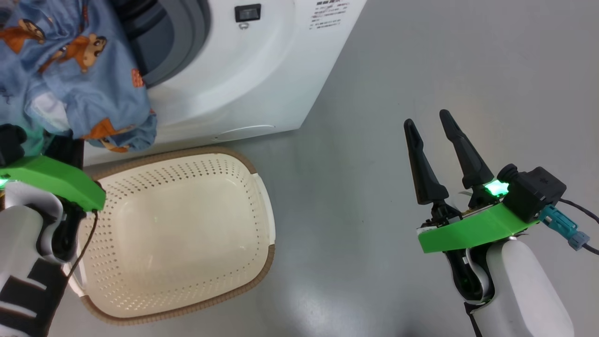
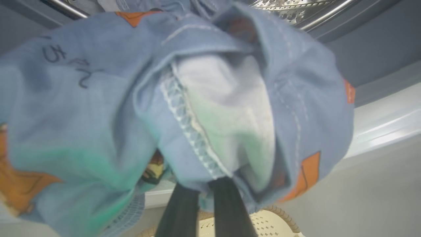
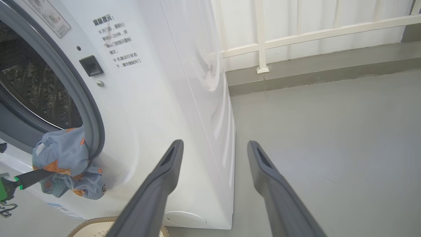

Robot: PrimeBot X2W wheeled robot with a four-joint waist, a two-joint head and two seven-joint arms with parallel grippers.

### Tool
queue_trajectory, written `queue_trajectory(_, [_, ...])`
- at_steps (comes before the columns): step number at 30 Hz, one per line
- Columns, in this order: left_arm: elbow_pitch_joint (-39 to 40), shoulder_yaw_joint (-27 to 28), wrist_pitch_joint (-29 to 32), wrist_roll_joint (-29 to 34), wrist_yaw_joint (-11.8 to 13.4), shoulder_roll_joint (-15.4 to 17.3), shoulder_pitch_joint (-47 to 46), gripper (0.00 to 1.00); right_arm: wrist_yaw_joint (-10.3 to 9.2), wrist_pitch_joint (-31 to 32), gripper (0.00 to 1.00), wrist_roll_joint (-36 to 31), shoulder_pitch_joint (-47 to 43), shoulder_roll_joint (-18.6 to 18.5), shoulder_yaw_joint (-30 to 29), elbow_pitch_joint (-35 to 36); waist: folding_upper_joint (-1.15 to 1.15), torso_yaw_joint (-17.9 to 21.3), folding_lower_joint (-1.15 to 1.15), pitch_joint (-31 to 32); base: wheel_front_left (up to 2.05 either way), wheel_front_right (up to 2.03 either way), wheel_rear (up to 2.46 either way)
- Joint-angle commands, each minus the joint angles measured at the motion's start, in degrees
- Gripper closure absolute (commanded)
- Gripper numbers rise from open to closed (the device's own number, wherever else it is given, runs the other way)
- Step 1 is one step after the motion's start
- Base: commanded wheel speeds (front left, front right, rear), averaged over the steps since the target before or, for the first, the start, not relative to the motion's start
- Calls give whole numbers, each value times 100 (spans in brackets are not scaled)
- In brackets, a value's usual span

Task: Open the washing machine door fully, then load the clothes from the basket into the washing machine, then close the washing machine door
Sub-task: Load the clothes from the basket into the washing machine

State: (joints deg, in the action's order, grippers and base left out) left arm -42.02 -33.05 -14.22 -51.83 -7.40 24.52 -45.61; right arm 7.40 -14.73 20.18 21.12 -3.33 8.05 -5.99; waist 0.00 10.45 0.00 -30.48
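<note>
My left fingers (image 2: 230, 207) pinch the clothes (image 1: 79, 70); right fingers (image 1: 421, 164) wide, empty.
Release here: bundle beyond them slides off seal (image 3: 97, 131), drops.

The clothes (image 1: 79, 70) are soft cloth, the washing machine (image 1: 243, 79) glossy white (its drum (image 3: 36, 85) perforated steel), the basket (image 1: 234, 187) matt plastic.

The floor (image 3: 329, 138) is smooth, glossy grey, with soft patches of light lying on it. In the right wrist view, toward one o'clock, a low grey kerb (image 3: 312, 67) runs along the base of a white wall (image 3: 329, 13). A white rail (image 3: 329, 33) crosses that wall. An upright post (image 3: 260, 33) at twelve o'clock meets the rail, its small foot (image 3: 263, 69) on the kerb.
</note>
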Motion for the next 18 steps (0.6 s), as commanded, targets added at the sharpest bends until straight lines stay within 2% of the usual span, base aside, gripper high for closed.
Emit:
queue_trajectory(1, [277, 375, -76, 154, -9, 272, 111, 100, 9, -27, 0, -11, -77, 42, 95, 117, 0, -30, 0, 14, 0, 0, 0])
queue_trajectory(11, [1332, 1371, -77, 654, -9, 316, 444, 100, 9, -27, 0, -24, -100, 43, 98, 113, 0, -51, 0, 9, 0, 0, 0])
queue_trajectory(18, [1036, 1446, 100, 714, 8, 396, -290, 100, 9, -27, 0, 0, -51, 44, 175, 138, 0, 87, 0, -144, 0, 0, 0])
